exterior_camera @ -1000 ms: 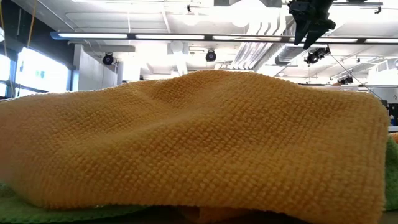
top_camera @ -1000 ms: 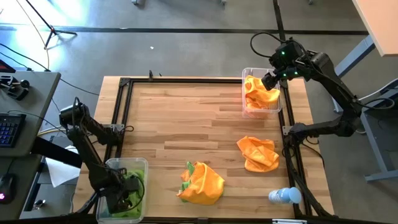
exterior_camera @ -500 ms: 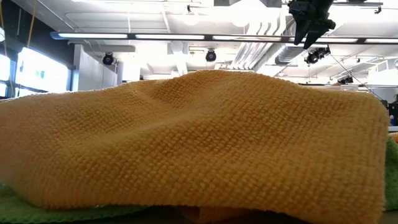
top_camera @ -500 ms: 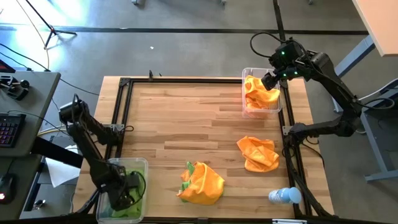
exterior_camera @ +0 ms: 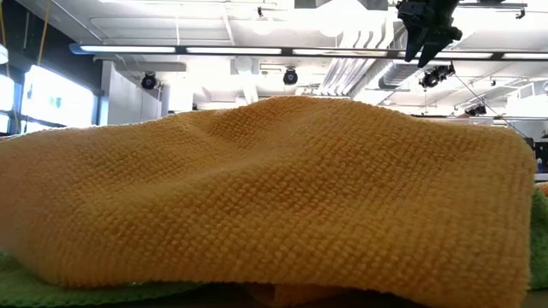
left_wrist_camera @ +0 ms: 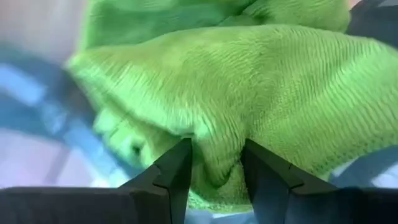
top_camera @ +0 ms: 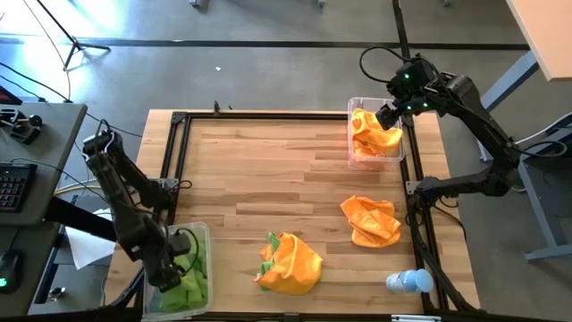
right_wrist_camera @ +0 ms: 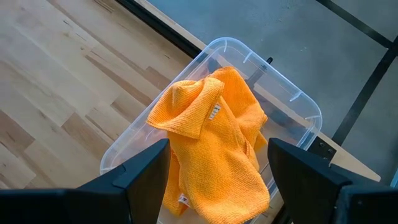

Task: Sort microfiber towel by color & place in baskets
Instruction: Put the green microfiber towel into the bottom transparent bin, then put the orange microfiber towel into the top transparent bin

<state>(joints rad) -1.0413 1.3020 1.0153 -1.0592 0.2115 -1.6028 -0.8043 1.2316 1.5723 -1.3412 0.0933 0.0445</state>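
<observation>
Nearest the front edge of the wooden table (top_camera: 268, 170), the left gripper (top_camera: 172, 268) hangs over the clear basket (top_camera: 204, 234) at the front left corner; its fingers (left_wrist_camera: 177, 171) stand a little apart with a fold of green towel (left_wrist_camera: 249, 87) between them, not visibly pinched. Just right of that basket lies an orange towel (top_camera: 290, 262) over a green one (top_camera: 266, 250), and a blue-capped bottle (top_camera: 409, 282) lies at the front right. Mid-table rests another orange towel (top_camera: 371, 221). At the far right, the right gripper (top_camera: 390, 114) hovers, fingers spread wide, above the second basket (right_wrist_camera: 292, 102) holding orange cloth (right_wrist_camera: 211, 149). Grey floor (top_camera: 268, 72) surrounds the table; ceiling lights (exterior_camera: 257, 50) run overhead.
</observation>
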